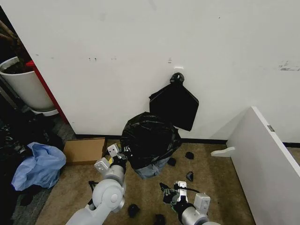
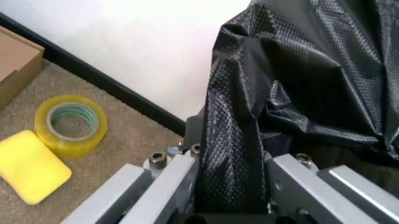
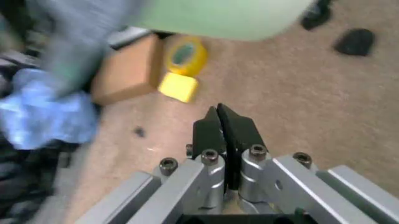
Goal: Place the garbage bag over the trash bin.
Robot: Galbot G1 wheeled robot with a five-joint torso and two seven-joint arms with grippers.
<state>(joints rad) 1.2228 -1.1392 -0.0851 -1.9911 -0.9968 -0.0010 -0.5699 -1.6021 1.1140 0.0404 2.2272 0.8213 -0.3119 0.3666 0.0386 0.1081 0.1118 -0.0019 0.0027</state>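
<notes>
The black garbage bag (image 1: 150, 139) is draped over the trash bin, of which a pale strip (image 1: 149, 169) shows below the bag's hem. The bin also appears as a pale blurred shape (image 3: 218, 18) in the right wrist view. My left gripper (image 1: 116, 157) is at the bag's left side. Its jaws are shut on a fold of the dimpled bag (image 2: 231, 158) hanging between them and hiding the fingertips. My right gripper (image 3: 223, 122) is shut on nothing, well above the carpet in front of the bin (image 1: 180, 188).
A cardboard box (image 1: 84, 150), a yellow tape roll (image 2: 70, 123) and a yellow sponge (image 2: 31, 165) lie left of the bin. Farther left are a blue plastic heap (image 1: 40, 166) and a white tub (image 1: 26, 86). A flat black bundle (image 1: 174, 105) hangs on the wall. A white board (image 1: 267, 159) leans right.
</notes>
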